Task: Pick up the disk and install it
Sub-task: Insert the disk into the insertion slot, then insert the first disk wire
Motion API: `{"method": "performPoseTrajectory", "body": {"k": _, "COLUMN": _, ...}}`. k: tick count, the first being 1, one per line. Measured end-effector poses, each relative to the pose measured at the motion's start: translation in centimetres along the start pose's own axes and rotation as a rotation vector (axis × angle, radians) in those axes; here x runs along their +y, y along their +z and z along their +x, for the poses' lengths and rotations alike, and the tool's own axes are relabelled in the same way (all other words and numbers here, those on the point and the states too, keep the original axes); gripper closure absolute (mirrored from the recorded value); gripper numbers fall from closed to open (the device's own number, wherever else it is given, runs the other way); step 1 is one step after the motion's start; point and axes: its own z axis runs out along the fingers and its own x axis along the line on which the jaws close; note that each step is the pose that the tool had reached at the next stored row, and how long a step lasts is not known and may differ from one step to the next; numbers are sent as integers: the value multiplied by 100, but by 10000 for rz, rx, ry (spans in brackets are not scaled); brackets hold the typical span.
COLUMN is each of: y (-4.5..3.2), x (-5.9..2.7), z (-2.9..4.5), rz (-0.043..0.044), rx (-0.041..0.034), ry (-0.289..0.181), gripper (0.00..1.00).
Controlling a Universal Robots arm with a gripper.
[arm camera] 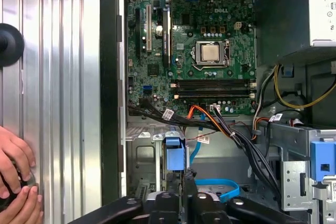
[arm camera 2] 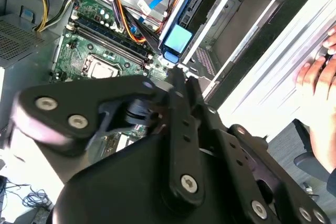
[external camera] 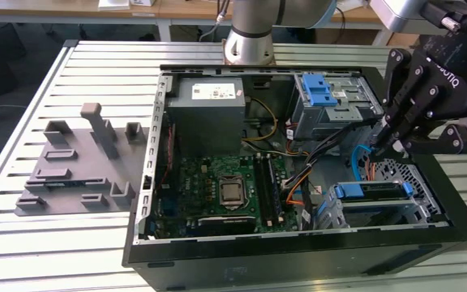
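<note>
The gripper (external camera: 386,146) hangs pinched together, empty, near the disk (external camera: 369,190). The computer case (external camera: 298,263) sits on a slatted metal table (external camera: 55,243).

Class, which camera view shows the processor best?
The first wrist view: the processor faces the camera, whole and unblocked. The exterior view shows it at a slant. The second wrist view shows it tilted, with the end effector across the foreground.

Robotics lab, open computer case (external camera: 298,263) on slatted aluminium table (external camera: 63,258), wooden desks (external camera: 186,7) behind
</note>
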Motion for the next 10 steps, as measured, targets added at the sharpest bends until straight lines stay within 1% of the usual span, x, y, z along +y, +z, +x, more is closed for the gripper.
{"method": "performPoseTrajectory", "body": {"k": 1, "y": 2, "x": 0, "z": 0, "rz": 0, "rx": 0, "ry": 0, "gripper": 80}}
{"method": "performPoseTrajectory", "body": {"k": 2, "y": 4, "x": 0, "z": 0, "rz": 0, "rx": 0, "ry": 0, "gripper": 86}}
{"method": "performPoseTrajectory", "body": {"k": 3, "y": 5, "x": 0, "z": 0, "rz": 0, "rx": 0, "ry": 0, "gripper": 86}}
{"method": "performPoseTrajectory", "body": {"k": 4, "y": 6, "x": 0, "z": 0, "rz": 0, "rx": 1, "ry": 0, "gripper": 89}}
{"method": "performPoseTrajectory", "body": {"k": 10, "y": 9, "x": 0, "z": 0, "rz": 0, "rx": 0, "ry": 0, "gripper": 89}}
